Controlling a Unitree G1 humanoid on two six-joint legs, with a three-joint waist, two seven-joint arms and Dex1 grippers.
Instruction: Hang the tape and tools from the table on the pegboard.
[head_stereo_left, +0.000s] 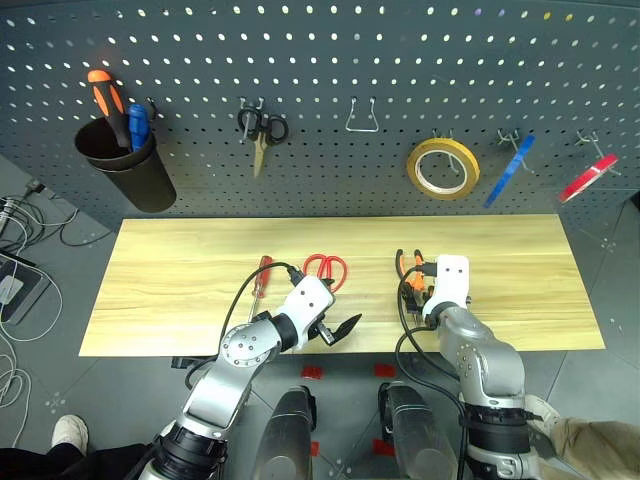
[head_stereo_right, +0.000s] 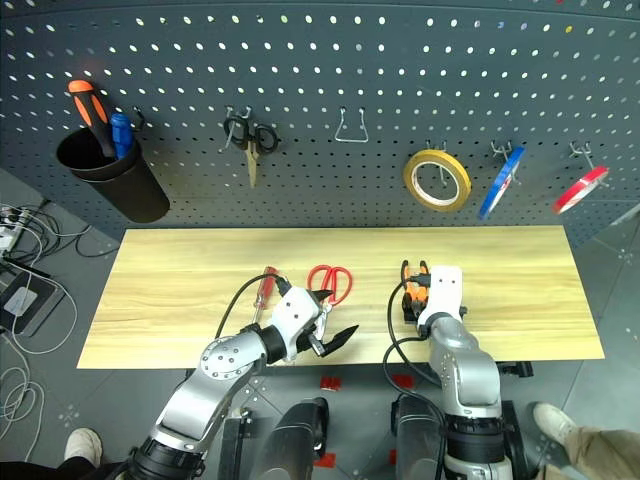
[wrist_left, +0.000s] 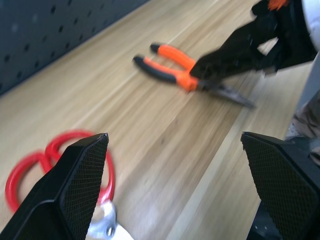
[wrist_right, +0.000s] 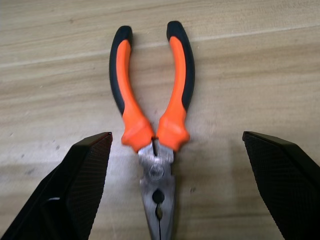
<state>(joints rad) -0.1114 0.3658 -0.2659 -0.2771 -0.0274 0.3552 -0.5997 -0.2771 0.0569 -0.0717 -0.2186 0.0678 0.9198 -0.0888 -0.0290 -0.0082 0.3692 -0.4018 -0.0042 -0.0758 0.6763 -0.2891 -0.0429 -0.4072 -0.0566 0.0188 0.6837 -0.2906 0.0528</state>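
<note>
With its fingers spread wide, the right gripper (wrist_right: 175, 185) is down at the pliers (wrist_right: 152, 120) lying low and right of centre on the table (head_stereo_left: 180, 280), so picking them up seems in hand, needing a squeeze; the left gripper (wrist_left: 175, 190) gapes empty.

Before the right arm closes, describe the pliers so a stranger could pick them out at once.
Start at the light wooden table below the dark pegboard. Three tools lie along its near half; the pliers are the rightmost, flat on the wood at the open right gripper. Unlike the red-handled scissors and slim screwdriver beside them, they have orange-and-black handles and grey metal jaws.
</note>
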